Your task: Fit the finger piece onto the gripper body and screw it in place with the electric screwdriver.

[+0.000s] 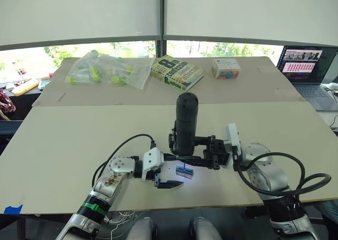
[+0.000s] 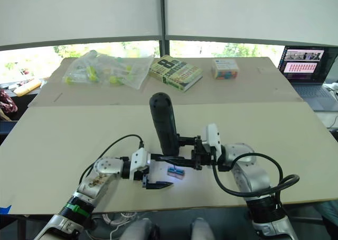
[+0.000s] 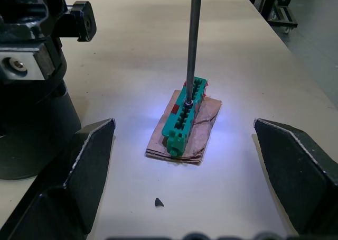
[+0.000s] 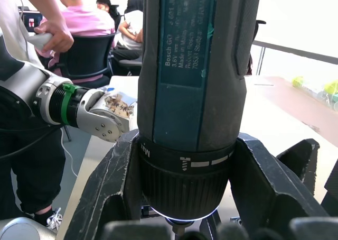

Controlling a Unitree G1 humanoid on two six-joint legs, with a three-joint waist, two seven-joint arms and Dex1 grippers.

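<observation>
Electric screwdriver (image 1: 186, 122) upright, clamped in right end effector (image 1: 211, 151), bit (image 3: 193, 42) touching green block (image 3: 185, 116) on worktop (image 1: 63, 145); left end effector (image 1: 168, 170) spread open flanking block.

Screwdriver (image 4: 198, 81) stands upright dead centre, clamped between the right gripper's (image 4: 185, 195) black fingers (image 4: 113, 190) at its ribbed collar, a glow under its nose. At nine o'clock, the left arm (image 4: 79, 108) with its green band. People (image 4: 79, 18) sit at eleven o'clock; table (image 4: 274, 129) stretches away at three.
</observation>
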